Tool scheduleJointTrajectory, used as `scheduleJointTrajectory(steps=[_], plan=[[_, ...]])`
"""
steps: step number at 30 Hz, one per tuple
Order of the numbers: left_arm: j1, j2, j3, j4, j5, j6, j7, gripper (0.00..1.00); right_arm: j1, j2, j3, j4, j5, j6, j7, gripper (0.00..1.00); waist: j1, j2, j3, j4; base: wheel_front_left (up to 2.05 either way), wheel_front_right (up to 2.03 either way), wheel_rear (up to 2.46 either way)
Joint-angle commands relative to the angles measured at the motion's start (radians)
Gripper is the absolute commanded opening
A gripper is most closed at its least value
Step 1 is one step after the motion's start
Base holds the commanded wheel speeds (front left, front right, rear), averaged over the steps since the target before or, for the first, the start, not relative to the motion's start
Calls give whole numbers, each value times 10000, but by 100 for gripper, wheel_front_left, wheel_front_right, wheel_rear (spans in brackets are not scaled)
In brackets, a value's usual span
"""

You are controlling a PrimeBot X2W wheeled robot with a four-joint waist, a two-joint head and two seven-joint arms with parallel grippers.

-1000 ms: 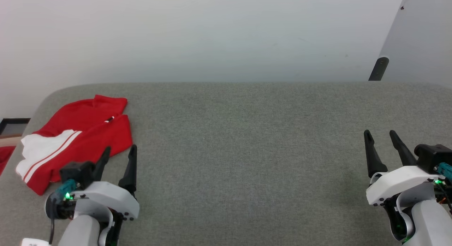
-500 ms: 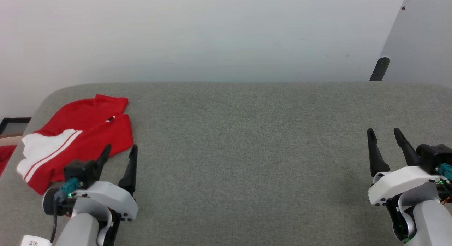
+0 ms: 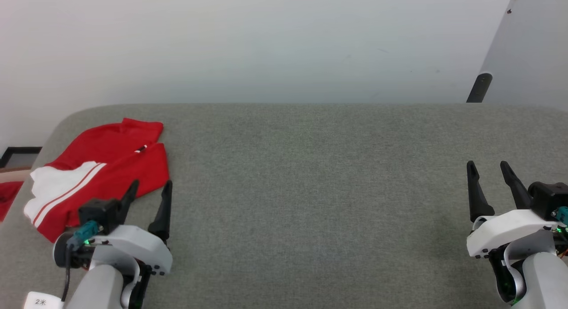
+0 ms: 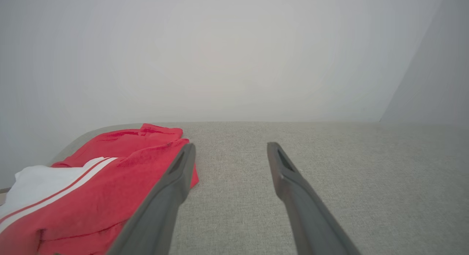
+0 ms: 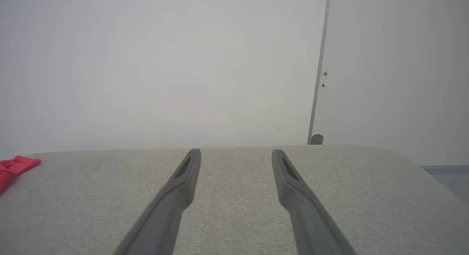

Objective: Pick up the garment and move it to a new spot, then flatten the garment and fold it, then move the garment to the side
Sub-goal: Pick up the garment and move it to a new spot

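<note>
1. Garment (image 3: 102,167): red, with a white sleeve and striped trim; loose and uneven, not folded into a packet; lies at ten o'clock on the table (image 3: 310,189) in the head view; same lie and same folds as a second ago.
2. Left gripper (image 3: 151,184): at seven o'clock; claw spread wide and empty; just beside the garment's near right corner, one finger crossing its edge in view; contact cannot be told; place unchanged over the last second.
3. Right gripper (image 3: 487,164): at four o'clock; claw wide and empty; well apart from the garment; has edged slightly toward three o'clock.
4. Head view: garment and dark post (image 3: 480,88) have slid a little the same way; the camera has turned, not the things.
5. Second red cloth (image 3: 6,198): plain, at nine o'clock beyond the table's edge; not the task's item.
6. Judgement: garment loose and not yet folded, both claws open and waiting; the task looks not yet begun; the garment still has to be picked up, moved, flattened and folded.
</note>
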State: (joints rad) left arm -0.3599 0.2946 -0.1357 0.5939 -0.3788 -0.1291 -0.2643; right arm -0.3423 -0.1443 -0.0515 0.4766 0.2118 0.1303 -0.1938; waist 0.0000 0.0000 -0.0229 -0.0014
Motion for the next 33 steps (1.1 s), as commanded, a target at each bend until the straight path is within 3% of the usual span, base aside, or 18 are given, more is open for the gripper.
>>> scheduleJointTrajectory(steps=[1,9,27,33], plan=[[-114,12,-55,28,-89,-23,2,100,26,0,3,13,74,7,-55,100,0,0,22,69,0,0,0],[-186,-29,85,143,-5,-19,2,100,-62,-93,196,-37,247,7,-62,100,0,0,70,857,0,0,0],[402,-380,652,-167,531,249,2,100,-371,-224,1201,277,677,8,-214,100,0,0,185,4522,0,0,0],[605,-468,942,-256,492,379,2,100,-586,-119,1759,393,782,8,-225,100,0,0,276,5227,0,0,0]])
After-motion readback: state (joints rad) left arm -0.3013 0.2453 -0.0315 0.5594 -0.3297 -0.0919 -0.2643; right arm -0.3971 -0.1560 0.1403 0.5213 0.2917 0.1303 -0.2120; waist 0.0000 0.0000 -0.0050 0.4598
